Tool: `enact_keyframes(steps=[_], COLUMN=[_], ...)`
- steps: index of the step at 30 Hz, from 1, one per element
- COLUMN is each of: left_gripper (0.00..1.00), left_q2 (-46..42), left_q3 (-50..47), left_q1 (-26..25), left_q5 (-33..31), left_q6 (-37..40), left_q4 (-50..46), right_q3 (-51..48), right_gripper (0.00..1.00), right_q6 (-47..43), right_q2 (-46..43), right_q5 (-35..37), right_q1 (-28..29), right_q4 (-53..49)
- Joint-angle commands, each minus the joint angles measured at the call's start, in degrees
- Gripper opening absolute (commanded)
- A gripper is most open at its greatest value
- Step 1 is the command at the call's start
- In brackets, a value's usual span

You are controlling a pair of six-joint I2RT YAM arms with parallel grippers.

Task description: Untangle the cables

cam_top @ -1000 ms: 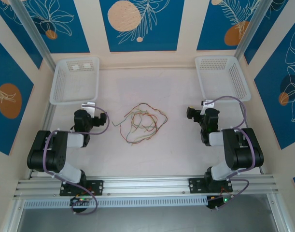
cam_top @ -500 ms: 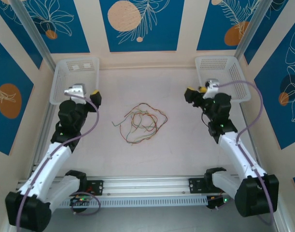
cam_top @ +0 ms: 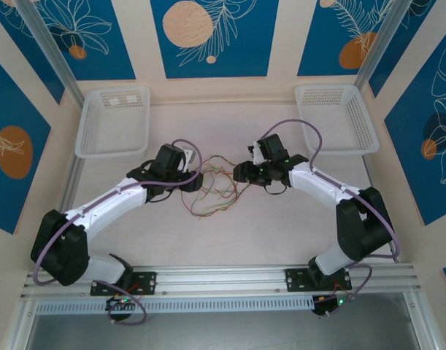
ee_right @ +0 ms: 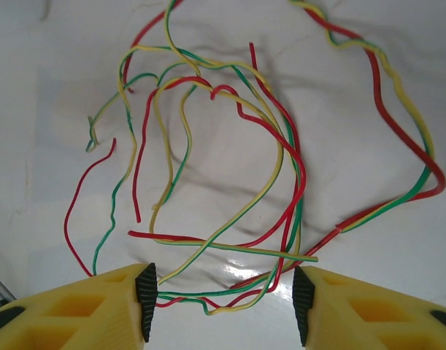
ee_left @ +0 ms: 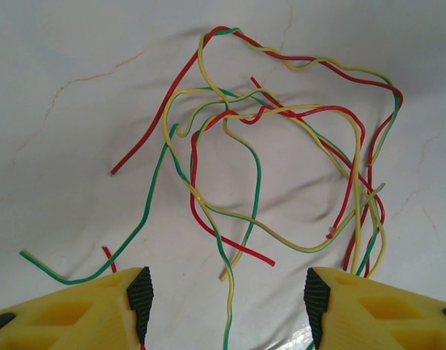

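Tangled cables [cam_top: 215,186] lie midway between the table's [cam_top: 281,233] side edges; left gripper [ee_left: 228,306] and right gripper [ee_right: 224,310] flank them, fingers apart, clamping nothing.

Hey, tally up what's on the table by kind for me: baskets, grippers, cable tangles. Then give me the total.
White baskets: 2
Grippers: 2 (left gripper, right gripper)
Tangle of cables, with red, green and yellow strands: 1
Total: 5
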Motion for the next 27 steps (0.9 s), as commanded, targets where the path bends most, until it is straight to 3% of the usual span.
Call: enact_keyframes(steps=[1,14,17,20,27], left_gripper=[0.58,0.61,0.61,0.61,0.61], left_q2=[1.03,3.16,2.75,2.05,0.04], left_q3=[-0.65,-2.03,-2.69,-3.87,-5.66], left_q1=[-0.44,-2.57,-2.67,-2.71,-2.70], left_q5=[2.77,0.95,-0.16,-1.29,-5.10], left_q6=[-0.11,0.12,0.20,-0.06,-0.76], left_q4=[3.88,7.35,8.02,9.25,10.48], right_q3=[2.75,13.32,14.17,14.28,14.02], right_gripper=[0.54,0.60,0.50,0.31,0.09], right_q6=[2.58,1.58,0.43,0.20,-1.38], right_q2=[3.39,19.44,21.70,22.04,16.63], right_q5=[-2.51,2.61,1.38,0.75,3.88], right_q1=[-0.05,0.68,0.97,1.25,2.67], right_q4=[-0.87,-1.13,-0.25,-0.10,-2.04])
